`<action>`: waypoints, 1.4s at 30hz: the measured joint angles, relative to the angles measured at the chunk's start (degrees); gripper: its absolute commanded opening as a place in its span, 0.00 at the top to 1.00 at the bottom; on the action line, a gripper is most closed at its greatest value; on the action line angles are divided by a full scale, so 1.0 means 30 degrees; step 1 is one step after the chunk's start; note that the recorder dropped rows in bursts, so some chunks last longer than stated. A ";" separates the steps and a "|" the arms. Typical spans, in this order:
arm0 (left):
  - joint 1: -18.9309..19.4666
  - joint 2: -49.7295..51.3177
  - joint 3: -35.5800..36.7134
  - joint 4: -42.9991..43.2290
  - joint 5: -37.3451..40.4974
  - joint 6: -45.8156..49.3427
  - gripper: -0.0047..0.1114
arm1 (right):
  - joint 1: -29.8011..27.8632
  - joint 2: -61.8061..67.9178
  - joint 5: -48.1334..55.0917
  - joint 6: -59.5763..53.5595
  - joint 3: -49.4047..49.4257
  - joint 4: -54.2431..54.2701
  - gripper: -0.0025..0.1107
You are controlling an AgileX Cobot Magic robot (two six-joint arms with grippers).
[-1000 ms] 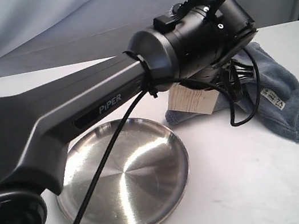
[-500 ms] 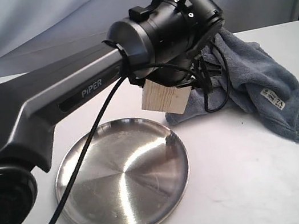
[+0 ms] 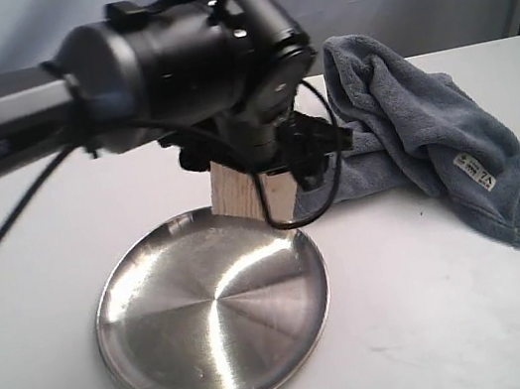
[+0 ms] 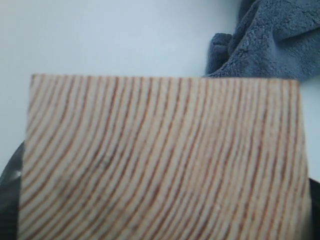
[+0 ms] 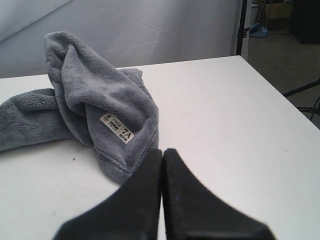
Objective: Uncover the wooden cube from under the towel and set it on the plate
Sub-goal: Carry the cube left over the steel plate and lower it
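The pale wooden cube [image 3: 238,193] with its grain lines sits in my left gripper [image 3: 249,178], which is shut on it under the black wrist. It is over the far rim of the shiny steel plate [image 3: 169,362]; whether it touches the rim I cannot tell. In the left wrist view the wooden cube [image 4: 160,160] fills the picture, and only dark slivers of the fingers [image 4: 9,200] show at its sides. The grey-blue towel [image 3: 432,139] lies bunched to the right of the cube, label outward. My right gripper [image 5: 162,151] is shut on nothing, well short of the towel [image 5: 95,95].
A black cable [image 3: 321,169] loops off the left wrist in front of the cube. The white table [image 3: 444,323] runs to an edge at the right [image 5: 280,100], with stands and dark floor beyond. A grey backdrop hangs behind.
My left arm has carried the wooden cube leftward, away from the towel, and brought it to the plate's far rim. The towel and the plate have stayed put.
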 measured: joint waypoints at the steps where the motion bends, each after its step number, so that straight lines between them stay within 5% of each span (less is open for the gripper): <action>1: 0.0252 -0.0771 0.1154 -0.0349 -0.1051 -0.0233 0.96 | 0.0000 0.0000 0.0000 0.0000 0.0000 0.0000 0.98; 7: 0.1547 -0.4488 0.6550 -0.1177 -0.5146 -0.0269 0.96 | 0.0000 0.0000 0.0000 0.0000 0.0000 0.0000 0.98; 21: 0.1691 -0.5935 1.2479 -0.0153 -0.8320 -0.0025 0.96 | 0.0000 0.0000 0.0000 0.0000 0.0000 0.0000 0.98; 35: 0.1691 -0.4128 1.3354 -0.0188 -1.0587 -0.0579 0.95 | 0.0000 0.0000 0.0000 0.0000 0.0000 0.0000 0.98; 42: 0.1691 -0.2384 1.3354 -0.0188 -1.2850 -0.0674 0.87 | 0.0000 0.0000 0.0000 0.0000 0.0000 0.0000 0.98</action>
